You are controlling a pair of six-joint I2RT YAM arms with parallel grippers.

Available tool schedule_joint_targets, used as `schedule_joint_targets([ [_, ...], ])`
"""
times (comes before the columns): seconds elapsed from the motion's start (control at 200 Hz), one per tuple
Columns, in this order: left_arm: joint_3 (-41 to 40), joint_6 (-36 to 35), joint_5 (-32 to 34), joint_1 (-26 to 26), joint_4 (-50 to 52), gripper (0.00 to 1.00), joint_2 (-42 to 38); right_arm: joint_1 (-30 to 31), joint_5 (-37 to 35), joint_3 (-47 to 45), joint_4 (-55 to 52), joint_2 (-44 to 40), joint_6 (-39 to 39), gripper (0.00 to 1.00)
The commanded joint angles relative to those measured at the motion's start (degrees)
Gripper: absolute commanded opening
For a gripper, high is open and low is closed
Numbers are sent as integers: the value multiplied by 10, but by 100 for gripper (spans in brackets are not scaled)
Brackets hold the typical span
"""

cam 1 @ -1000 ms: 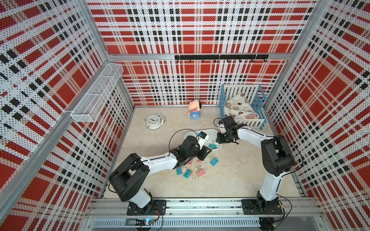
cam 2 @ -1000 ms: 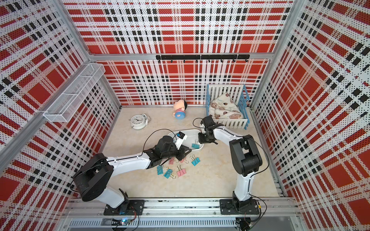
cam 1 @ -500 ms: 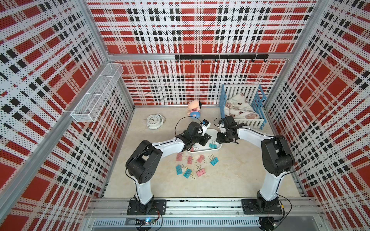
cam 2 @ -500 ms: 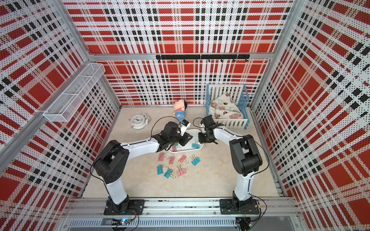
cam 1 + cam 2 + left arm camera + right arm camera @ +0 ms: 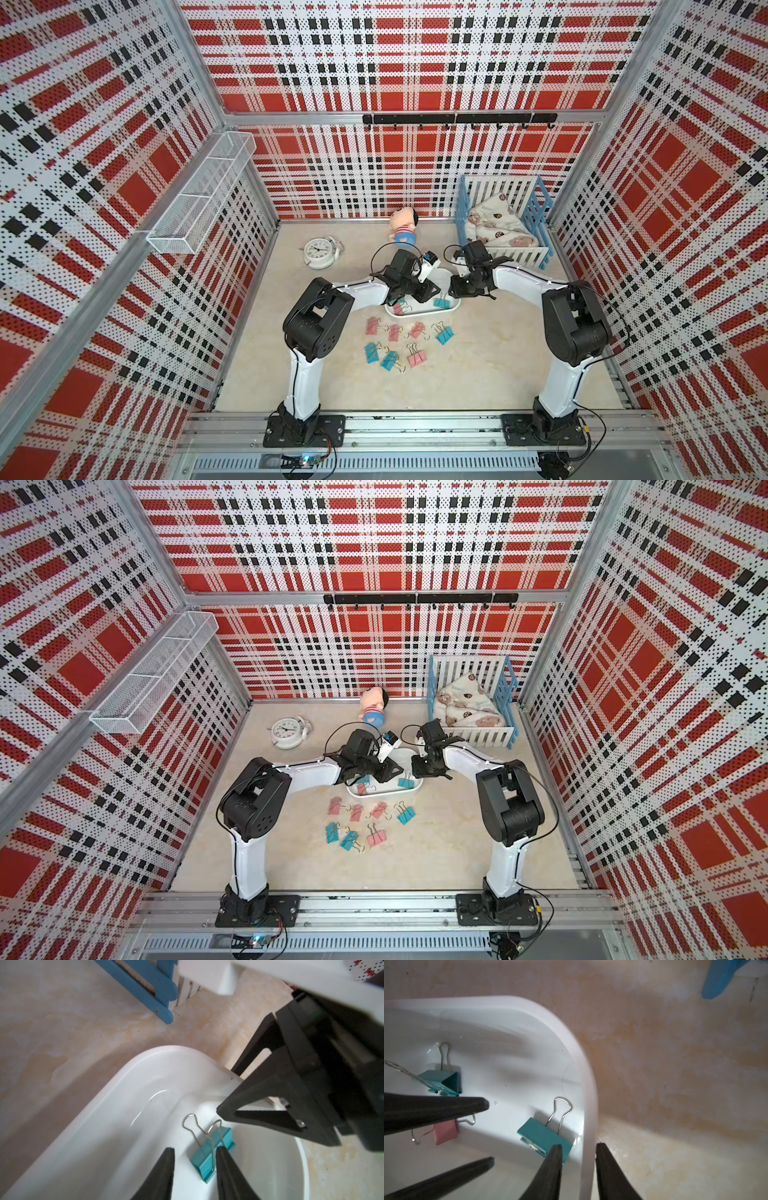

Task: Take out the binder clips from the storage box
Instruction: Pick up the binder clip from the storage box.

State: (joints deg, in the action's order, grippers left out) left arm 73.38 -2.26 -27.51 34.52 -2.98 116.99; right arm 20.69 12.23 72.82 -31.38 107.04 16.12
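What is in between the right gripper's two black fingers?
The white wall of the storage box. In the right wrist view, the right gripper is part open around it, one finger inside the box by a teal binder clip, one outside.

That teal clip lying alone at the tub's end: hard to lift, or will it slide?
Likely light and stiff: the teal clip is small folded metal. Its thin wire handles may let it swing if pinched. The storage box floor looks glossy, so a nudge could make it skid.
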Motion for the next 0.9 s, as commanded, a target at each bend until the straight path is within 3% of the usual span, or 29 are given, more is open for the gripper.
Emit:
schedule_joint_targets([
  [0.0,20,-9,-37,-1,2,40,24,-5,4,13,1,9,1,35],
  [0.491,42,-4,-61,-2,-6,34,62,-5,5,5,4,7,-1,35],
  [0.681,47,5,-84,-2,-19,23,75,-5,4,5,3,4,0,35],
  [0.892,23,20,-103,-9,-54,4,66,-5,2,5,3,1,0,35],
])
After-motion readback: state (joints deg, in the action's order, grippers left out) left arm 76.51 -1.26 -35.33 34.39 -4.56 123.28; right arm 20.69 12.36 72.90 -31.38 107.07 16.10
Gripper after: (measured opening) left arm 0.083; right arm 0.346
